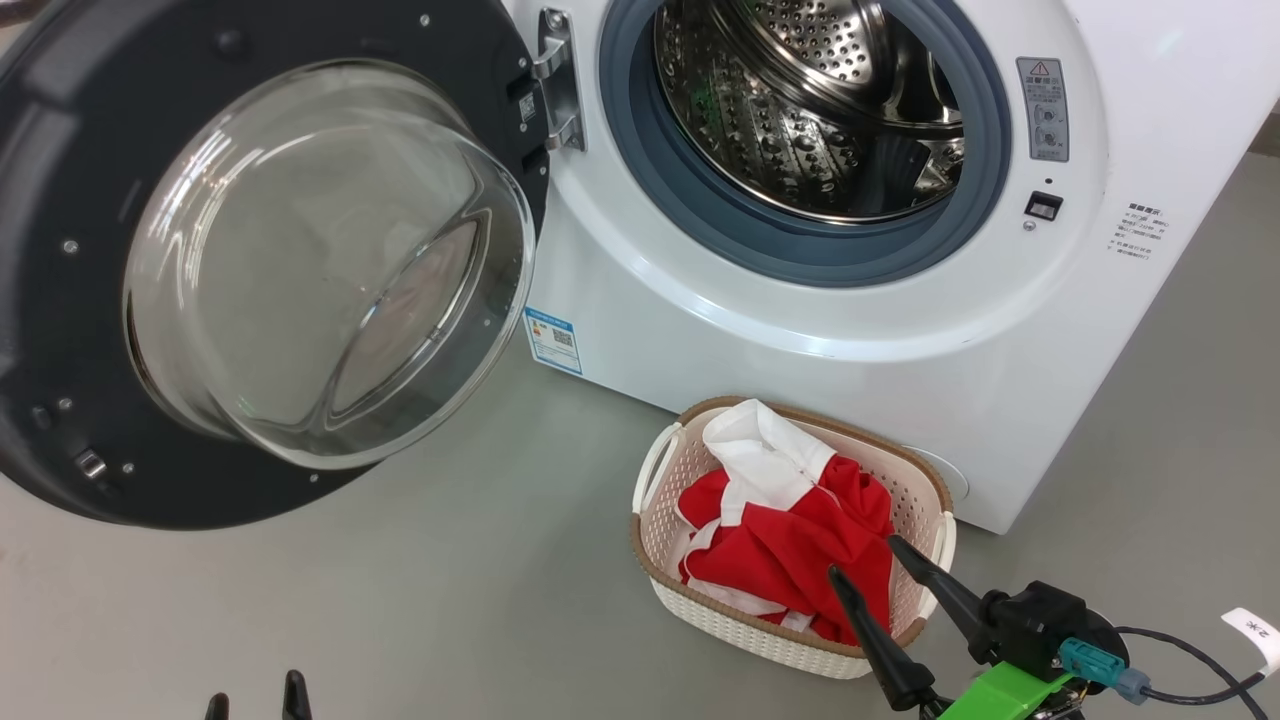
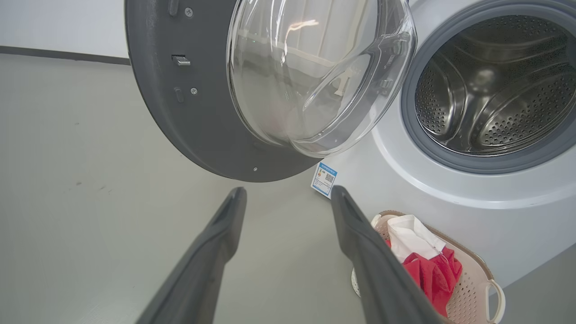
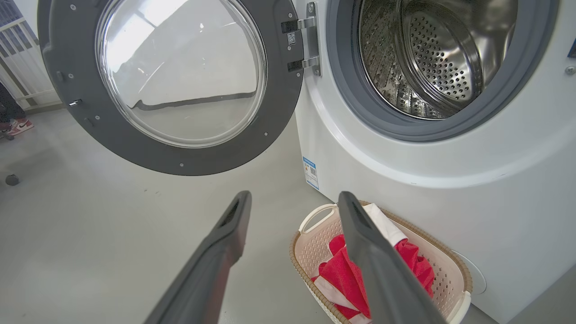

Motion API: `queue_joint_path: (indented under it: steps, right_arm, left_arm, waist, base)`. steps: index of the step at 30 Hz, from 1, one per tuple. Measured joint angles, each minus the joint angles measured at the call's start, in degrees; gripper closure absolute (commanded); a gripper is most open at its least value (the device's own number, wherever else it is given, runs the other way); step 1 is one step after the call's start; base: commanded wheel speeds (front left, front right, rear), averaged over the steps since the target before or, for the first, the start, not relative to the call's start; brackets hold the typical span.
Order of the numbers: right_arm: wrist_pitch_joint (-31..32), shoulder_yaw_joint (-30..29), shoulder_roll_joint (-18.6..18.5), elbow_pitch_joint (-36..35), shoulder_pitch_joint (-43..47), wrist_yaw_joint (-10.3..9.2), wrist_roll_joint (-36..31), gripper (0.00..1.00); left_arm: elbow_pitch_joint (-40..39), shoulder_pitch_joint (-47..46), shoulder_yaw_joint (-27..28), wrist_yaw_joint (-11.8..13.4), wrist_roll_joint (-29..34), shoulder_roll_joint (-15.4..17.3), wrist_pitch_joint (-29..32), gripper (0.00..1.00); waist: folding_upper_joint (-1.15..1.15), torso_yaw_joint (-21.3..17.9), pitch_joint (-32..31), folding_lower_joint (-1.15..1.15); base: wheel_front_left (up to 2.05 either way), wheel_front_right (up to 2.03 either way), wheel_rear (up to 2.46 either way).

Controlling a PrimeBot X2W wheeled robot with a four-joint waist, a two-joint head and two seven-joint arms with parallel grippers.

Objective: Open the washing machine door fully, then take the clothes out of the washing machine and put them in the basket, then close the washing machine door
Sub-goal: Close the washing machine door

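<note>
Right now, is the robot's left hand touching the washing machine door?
Apart. The head view shows a wide stretch of bare grey floor between the left hand and the washing machine door.

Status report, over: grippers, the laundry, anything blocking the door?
Left gripper and right gripper open, holding nothing. Clothes in basket, drum looks empty, washing machine door wide open. Basket sits low before the machine; probably clears the door's swing.

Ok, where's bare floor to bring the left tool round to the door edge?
Bare floor spreads under the washing machine door across to the basket; the open left tool hangs over it. Floor right of the washing machine is bare too. Crowded: the basket, full of clothes, with the open right tool over its near corner.
</note>
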Motion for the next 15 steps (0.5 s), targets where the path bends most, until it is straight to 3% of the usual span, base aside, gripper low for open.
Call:
queue_joint_path:
  steps: [12,13,14,15]
  right_arm:
    - [0.0,-0.15,0.18,0.07,-0.2,0.0,0.81,0.0]
    - [0.0,-0.21,0.21,0.04,-0.2,0.0,0.81,0.0]
    - [0.0,-0.31,0.24,0.02,-0.19,0.0,0.81,0.0]
    - [0.0,-0.46,0.27,-0.04,-0.18,0.0,0.81,0.0]
  left_arm:
    - [-0.27,-0.02,-0.21,0.07,-0.1,0.01,0.0,0.0]
    - [-0.33,-0.03,-0.16,0.03,-0.29,0.0,0.0,0.12]
    - [-0.48,-0.06,-0.09,-0.11,-0.86,0.0,0.0,0.56]
    - [-0.76,-0.1,0.08,-0.19,-1.24,0.0,0.01,0.85]
  waist:
    - [0.0,-0.25,-0.14,0.0]
    - [0.0,-0.27,-0.19,0.0]
    - [0.0,-0.29,-0.21,0.0]
    - [0.0,-0.29,-0.2,0.0]
  base:
    - [0.0,0.0,0.0]
    - [0.0,0.0,0.0]
    - [0.0,0.0,0.0]
    - [0.0,0.0,0.0]
